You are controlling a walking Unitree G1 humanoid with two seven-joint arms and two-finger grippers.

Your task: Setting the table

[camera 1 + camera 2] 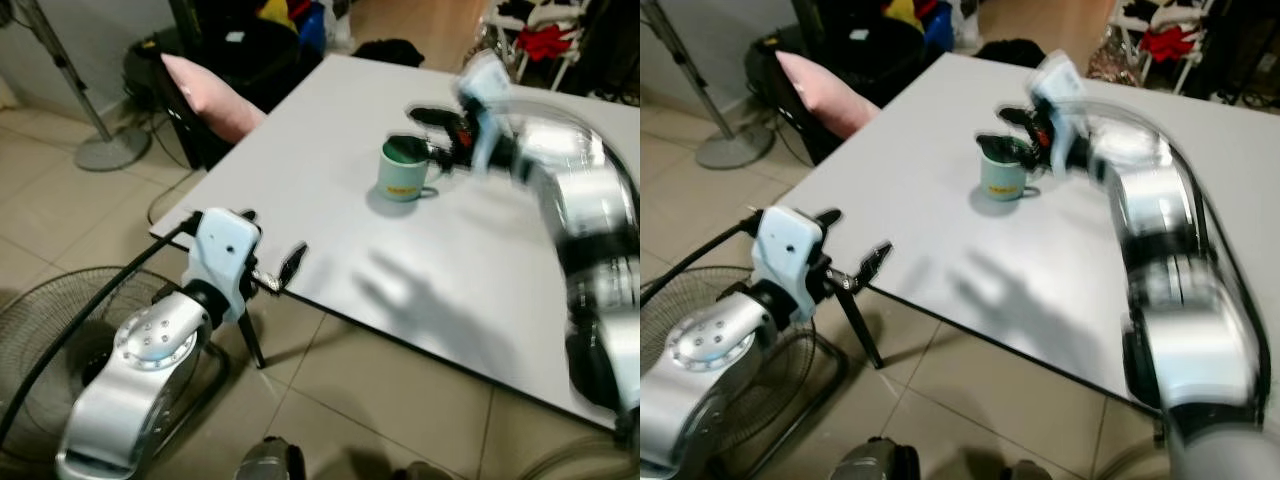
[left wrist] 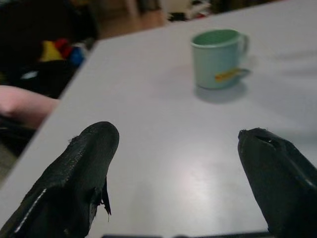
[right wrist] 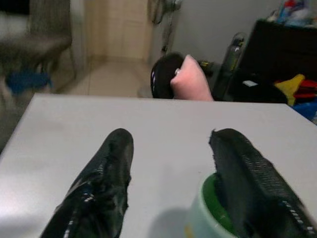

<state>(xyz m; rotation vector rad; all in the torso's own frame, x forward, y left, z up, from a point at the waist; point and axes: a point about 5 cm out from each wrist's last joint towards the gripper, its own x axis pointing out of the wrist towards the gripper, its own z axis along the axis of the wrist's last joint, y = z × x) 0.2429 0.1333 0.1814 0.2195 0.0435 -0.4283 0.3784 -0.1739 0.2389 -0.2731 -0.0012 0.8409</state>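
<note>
A pale green mug (image 1: 402, 170) is seen standing upright on the white desk (image 1: 330, 230), roughly at the middle of the visible desk top, with its mouth facing straight up. Its handle is turned toward the robot's right and slightly toward the robot, and a yellow mark is seen on the wall beside the handle. The inside is dark green; whether anything lies in the mug cannot be told.

The right gripper (image 3: 171, 148) is held at the mug's rim from the far right side, its arm blurred in both head views. Its fingers (image 3: 106, 183) are spread apart: one is seen dipping over the rim into the mug's mouth, the other is outside the wall above the bare desk. Nothing is pinched between them.

The left gripper (image 2: 178, 168) is held low at the near left corner of the desk, pointed across the desk toward the mug, well apart from it. Its fingers (image 2: 84, 168) are spread wide, with nothing between them.

A pink cushion (image 1: 208, 92) is seen on a dark chair beyond the left edge of the desk, and a floor fan (image 1: 50, 330) on the tiles beneath the left arm.
</note>
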